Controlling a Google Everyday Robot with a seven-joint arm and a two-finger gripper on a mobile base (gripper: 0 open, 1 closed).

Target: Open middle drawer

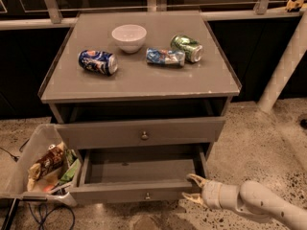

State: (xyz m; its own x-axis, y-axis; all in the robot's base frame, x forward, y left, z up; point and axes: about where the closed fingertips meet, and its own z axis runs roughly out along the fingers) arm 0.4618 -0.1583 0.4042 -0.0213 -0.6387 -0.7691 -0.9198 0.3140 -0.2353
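The middle drawer (139, 193) is pulled out of the grey cabinet, showing its shallow grey box and a small round knob (147, 195) on its flat front. The taller drawer front (105, 134) above it stands slightly out too. The lowest drawer is hidden under the open one. My gripper (192, 188) is low at the right, at the right end of the open drawer's front. Its fingers (195, 178) are spread apart, one high and one low, with nothing held. Whether they touch the front I cannot tell.
On the cabinet top (144, 83) stand a white bowl (129, 37), a blue can (98, 62) on its side, a crushed blue can (165, 57) and a green can (186, 48). A bin of snack packs (43, 169) sits left of the drawers. A white post (283, 61) stands at the right.
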